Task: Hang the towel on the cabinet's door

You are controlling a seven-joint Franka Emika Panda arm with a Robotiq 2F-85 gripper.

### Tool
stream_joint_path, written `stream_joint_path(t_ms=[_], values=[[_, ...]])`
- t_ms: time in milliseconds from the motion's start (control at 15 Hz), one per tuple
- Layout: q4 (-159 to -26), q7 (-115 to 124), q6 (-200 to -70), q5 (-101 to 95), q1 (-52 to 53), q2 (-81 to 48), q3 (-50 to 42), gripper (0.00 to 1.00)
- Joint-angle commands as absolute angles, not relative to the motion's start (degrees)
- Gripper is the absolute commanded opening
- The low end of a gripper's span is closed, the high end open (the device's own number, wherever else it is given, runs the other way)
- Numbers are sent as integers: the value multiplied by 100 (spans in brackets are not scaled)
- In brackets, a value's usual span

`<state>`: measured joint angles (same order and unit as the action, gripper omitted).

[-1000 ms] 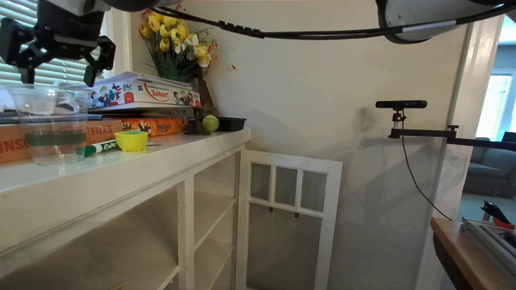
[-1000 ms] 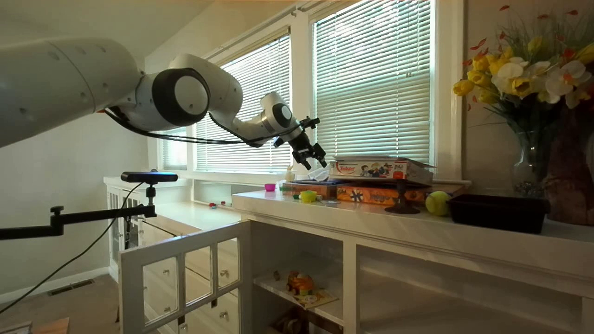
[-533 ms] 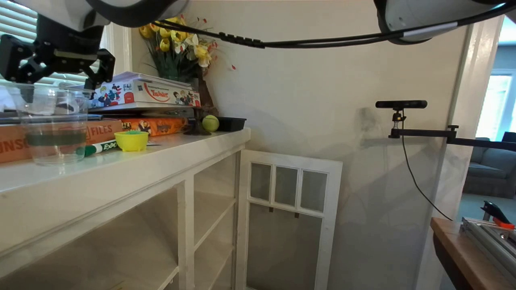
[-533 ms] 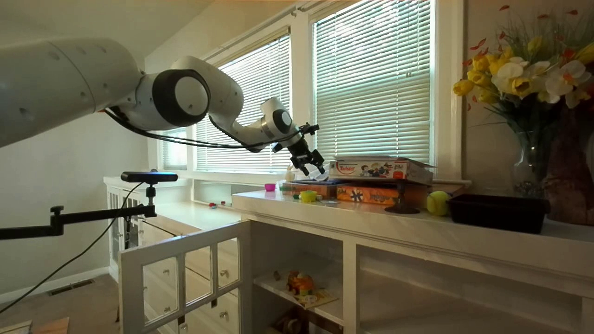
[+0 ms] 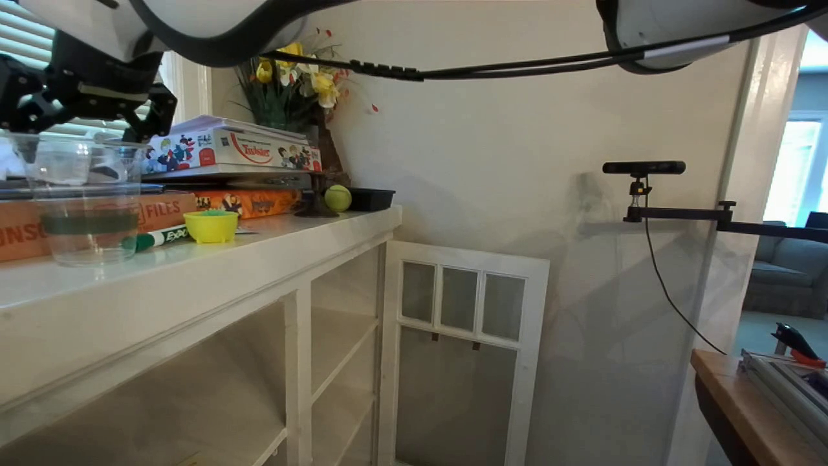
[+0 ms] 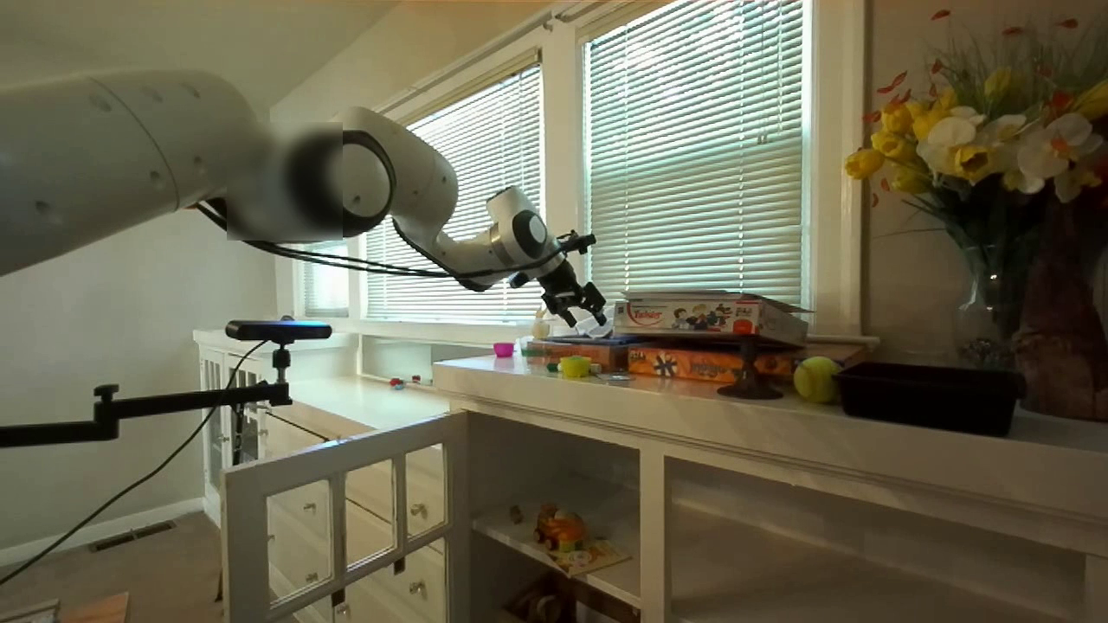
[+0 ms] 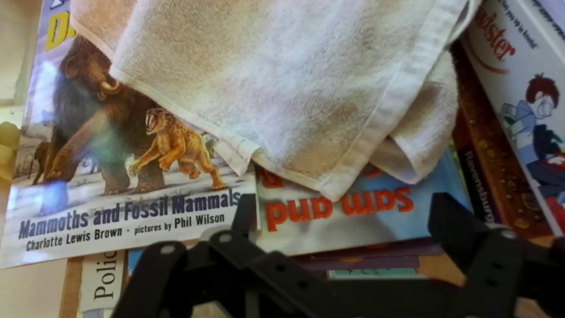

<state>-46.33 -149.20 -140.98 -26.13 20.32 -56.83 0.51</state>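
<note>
In the wrist view the towel (image 7: 282,79), off-white and nubbly, lies loosely folded over some books, one hemmed corner pointing at my gripper (image 7: 344,214). The jaws stand wide apart, nothing between them, just short of that corner. In an exterior view my gripper (image 6: 587,318) hangs low over the stacked things on the cabinet top; a pale patch beneath it is too small to name surely. Another exterior view has the gripper (image 5: 81,133) behind a clear cup. The cabinet's door (image 5: 533,310), white with small panes, is swung out; both exterior views show the door (image 6: 245,536) bare.
Under the towel lie a mammoth book (image 7: 110,132) and a blue book (image 7: 309,229). A Twister box (image 6: 692,316) sits beside the gripper. The clear cup (image 5: 90,239), yellow cup (image 5: 212,228) and black tray (image 6: 926,398) line the top. A camera (image 6: 277,330) on a bracket stands near the door.
My gripper has come down toward the pile on the cabinet top, mostly in the first half second, with a slight sideways shift since. Its jaws have stayed apart. The door has not moved.
</note>
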Motion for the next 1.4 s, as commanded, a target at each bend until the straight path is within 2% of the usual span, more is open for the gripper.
stream_joint_path(t_ms=[0, 733, 800, 867, 933, 1333], values=[[-4752, -14927, -14461, -2599, 1938, -5687, 88, 100], [-4769, -15103, -14661, -2542, 1745, -5865, 346, 100], [-4772, -15099, -14672, -2552, 1741, -5874, 364, 75], [-4788, -15107, -14685, -2556, 1735, -5872, 386, 74], [-4797, -15105, -14694, -2562, 1734, -5872, 399, 68], [-4817, -15148, -14835, -2574, 1712, -5862, 489, 24]])
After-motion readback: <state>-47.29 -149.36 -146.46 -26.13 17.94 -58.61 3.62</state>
